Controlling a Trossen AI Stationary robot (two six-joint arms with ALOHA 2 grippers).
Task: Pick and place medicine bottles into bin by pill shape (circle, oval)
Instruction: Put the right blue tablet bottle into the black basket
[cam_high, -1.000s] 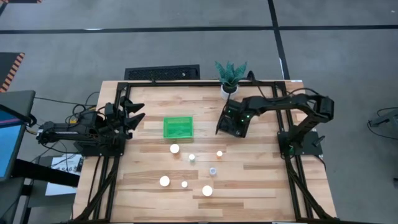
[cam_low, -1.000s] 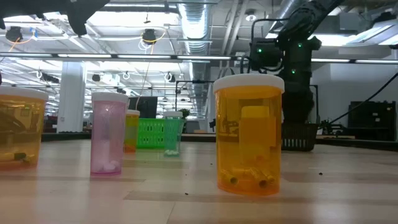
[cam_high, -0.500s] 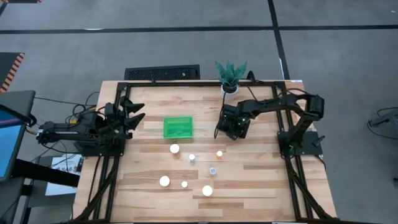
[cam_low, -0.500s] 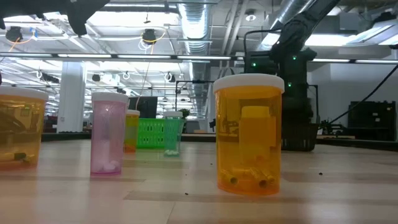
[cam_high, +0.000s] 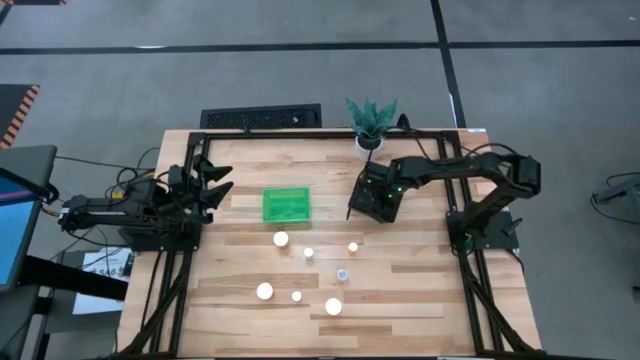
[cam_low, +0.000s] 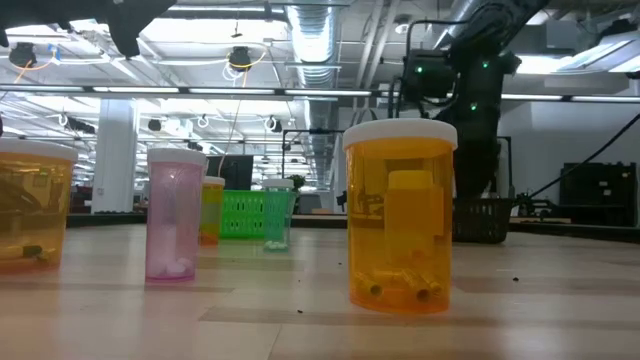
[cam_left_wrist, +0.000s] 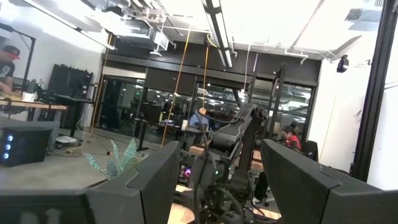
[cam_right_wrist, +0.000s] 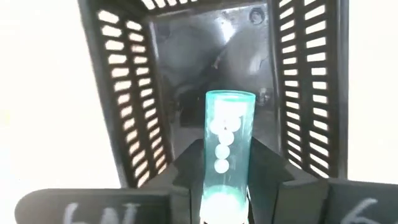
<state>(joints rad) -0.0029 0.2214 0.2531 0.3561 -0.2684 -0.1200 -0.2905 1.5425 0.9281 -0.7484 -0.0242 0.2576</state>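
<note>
My right gripper (cam_high: 372, 196) points down into the black slotted bin (cam_right_wrist: 127, 93) near the table's far right, shut on a narrow teal bottle (cam_right_wrist: 229, 134) with round white pills. The bottle's far end hangs over the bin's floor; whether it touches, I cannot tell. Several white-capped medicine bottles stand on their bases mid-table, among them one at the front (cam_high: 333, 306) and one by the green bin (cam_high: 281, 239). In the low view a big orange bottle (cam_low: 400, 215) stands nearest and a pink one (cam_low: 175, 215) to its left. My left gripper (cam_high: 215, 180) waits open at the table's left edge. My right gripper pinches the teal bottle's side walls (cam_right_wrist: 211, 162) between its two fingers (cam_right_wrist: 186, 165), coming from above and pointing down. The bottle lies along the fingers, its white end (cam_right_wrist: 221, 208) toward the wrist and its other end (cam_right_wrist: 230, 96) down inside the black bin.
The green bin (cam_high: 286, 205) sits left of the black one. A potted plant (cam_high: 370, 125) stands at the far edge just behind the right arm. Black frame rails (cam_high: 470, 300) run along the table's sides. Bare wood lies between the bins and the bottles.
My right gripper has dipped down into the black bin and risen again to about its former height over it. The bottles on the table and the left arm have kept still.
</note>
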